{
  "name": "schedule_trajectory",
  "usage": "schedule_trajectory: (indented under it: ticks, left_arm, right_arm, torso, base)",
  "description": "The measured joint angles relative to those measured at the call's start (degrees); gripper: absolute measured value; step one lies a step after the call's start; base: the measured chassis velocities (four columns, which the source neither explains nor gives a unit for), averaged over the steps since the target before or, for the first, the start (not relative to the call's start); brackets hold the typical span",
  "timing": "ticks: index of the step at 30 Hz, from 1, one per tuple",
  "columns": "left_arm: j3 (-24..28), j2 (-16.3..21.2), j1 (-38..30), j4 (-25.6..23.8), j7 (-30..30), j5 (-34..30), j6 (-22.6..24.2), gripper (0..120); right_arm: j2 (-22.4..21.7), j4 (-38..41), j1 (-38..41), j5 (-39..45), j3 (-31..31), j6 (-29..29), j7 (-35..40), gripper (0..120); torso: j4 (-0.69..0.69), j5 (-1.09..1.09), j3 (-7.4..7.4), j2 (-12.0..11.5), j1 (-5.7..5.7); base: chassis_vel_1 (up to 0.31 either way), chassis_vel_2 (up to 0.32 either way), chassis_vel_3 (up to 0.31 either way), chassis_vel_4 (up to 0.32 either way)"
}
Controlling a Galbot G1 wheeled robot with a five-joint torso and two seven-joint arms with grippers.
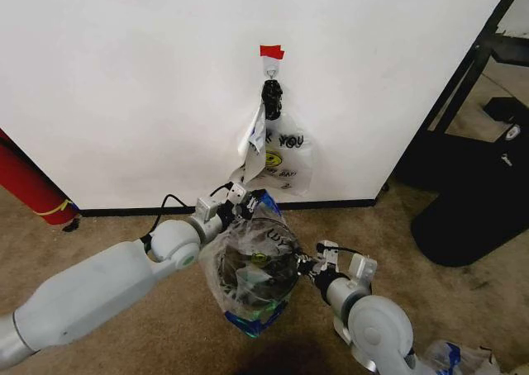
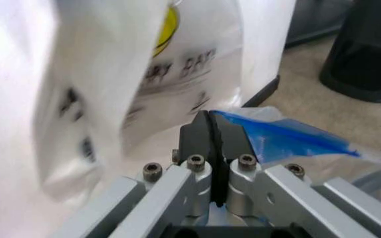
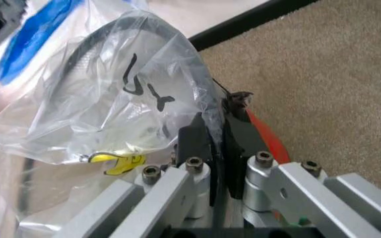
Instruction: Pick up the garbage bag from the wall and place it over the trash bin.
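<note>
Below the hook (image 1: 271, 62) on the wall (image 1: 124, 78), the bag (image 1: 252, 268) hangs stretched between the two grippers, draped over the bin (image 1: 248, 277), whose dark mesh shows through the clear film. A second, white smiley bag (image 1: 281, 156) hangs from the hook under the red tape (image 1: 271, 52). The left gripper (image 1: 240, 200), on the wall side, has its pads pressed together on a blue-edged fold of the bag (image 2: 277, 136). The right gripper (image 1: 318, 263), on the near side, pinches the clear film (image 3: 111, 114) against the bin's rim, the red base (image 3: 267, 136) showing just beside its fingers. The step in hand appears to be seating the bag's mouth around the rim, and the task looks far along. To do it well, both grips should hold the film taut and level, opposite one another across the rim, so that the opening drops evenly; the thin plastic is likely to slip or bunch if one side slackens. The light bin could tip or slide on the carpet (image 1: 124, 218) under uneven pull. Whether the film clears the whole rim cannot be told.
</note>
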Motion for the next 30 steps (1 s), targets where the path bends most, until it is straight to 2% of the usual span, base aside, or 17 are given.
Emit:
schedule_trajectory:
  ticks: [14,17,20,21,24,26,30]
  left_arm:
    - [-1.41,1.77,1.86,2.81,3.18,-2.05,-1.54,0]
    - [-2.35,2.84,1.88,2.54,6.88,-8.97,-1.53,0]
    - [-2.24,3.23,1.83,3.38,8.92,-10.95,-1.68,0]
    - [-1.52,3.62,1.66,4.02,11.58,-11.18,-2.13,0]
    - [1.87,3.89,-1.70,6.20,16.25,-6.69,-4.03,0]
    - [2.55,3.87,-2.57,6.83,16.93,-5.69,-4.55,0]
    - [6.30,3.02,-7.47,11.12,21.94,-1.85,-8.83,0]
  right_arm:
    - [-1.30,1.91,-2.82,-1.36,1.11,2.73,-7.17,1]
    - [-1.41,1.95,-4.06,-1.83,1.55,5.55,-9.42,1]
    - [-1.34,1.73,-4.46,-1.84,1.63,6.84,-10.51,1]
    - [-1.39,1.69,-4.57,-1.88,1.66,7.36,-10.94,1]
    - [-1.96,2.07,-4.53,-1.83,1.53,7.69,-11.02,1]
    - [-2.06,2.22,-4.49,-1.79,1.50,7.70,-11.01,1]
    - [-2.52,3.50,-4.56,-1.34,1.51,7.70,-10.72,1]
  torso:
    - [0.01,0.00,0.00,0.00,0.00]
    - [0.00,0.01,0.00,0.00,0.00]
    - [0.00,0.01,0.00,0.00,0.00]
    - [0.01,0.00,0.00,0.00,0.00]
    - [0.00,0.00,0.00,0.00,0.00]
    - [0.00,0.00,0.00,0.00,0.00]
    - [0.00,0.01,0.00,0.00,0.00]
  base:
    - [0.000,0.000,0.000,0.000]
    - [0.000,0.000,0.000,0.000]
    - [0.000,0.000,0.000,0.000]
    - [0.000,0.000,0.000,0.000]
    - [0.000,0.000,0.000,0.000]
    - [0.000,0.000,0.000,0.000]
    - [0.000,0.000,0.000,0.000]
